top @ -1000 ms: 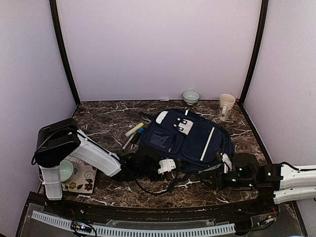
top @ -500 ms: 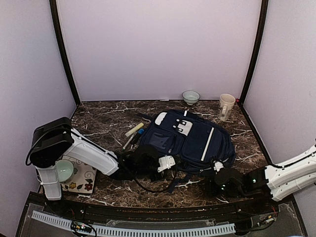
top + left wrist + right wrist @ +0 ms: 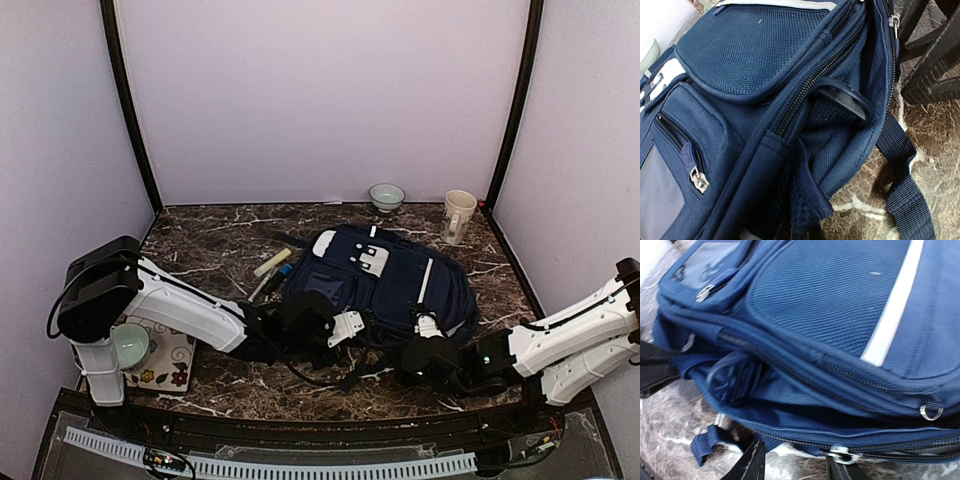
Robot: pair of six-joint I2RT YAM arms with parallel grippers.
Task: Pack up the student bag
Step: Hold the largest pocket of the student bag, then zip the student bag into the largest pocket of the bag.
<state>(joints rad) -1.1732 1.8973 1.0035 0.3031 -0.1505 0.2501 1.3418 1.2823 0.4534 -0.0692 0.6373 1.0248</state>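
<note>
The student bag (image 3: 390,280), navy with white stripes, lies flat in the middle of the table and fills both wrist views (image 3: 755,65) (image 3: 830,305). Its main compartment gapes along the near edge, zipper undone. My left gripper (image 3: 358,324) sits at the bag's near-left corner. Its fingers are hidden in the left wrist view, where a fold of bag fabric (image 3: 815,200) runs down into them; it is shut on that fold. My right gripper (image 3: 422,340) (image 3: 797,467) is low at the near edge, open, with fingertips (image 3: 755,462) on either side of the zipper seam, beside a metal zip pull (image 3: 842,456).
Pens and a marker (image 3: 270,270) lie left of the bag. A small bowl (image 3: 386,196) and a cream mug (image 3: 458,216) stand at the back. A floral mat with a pale cup (image 3: 133,345) is at the near left. Loose straps (image 3: 905,190) trail on the marble.
The right arm has swung left and lowered to the bag's near edge, its jaws narrowing. The left gripper has shifted slightly right with the fabric, and the bag has moved a little.
</note>
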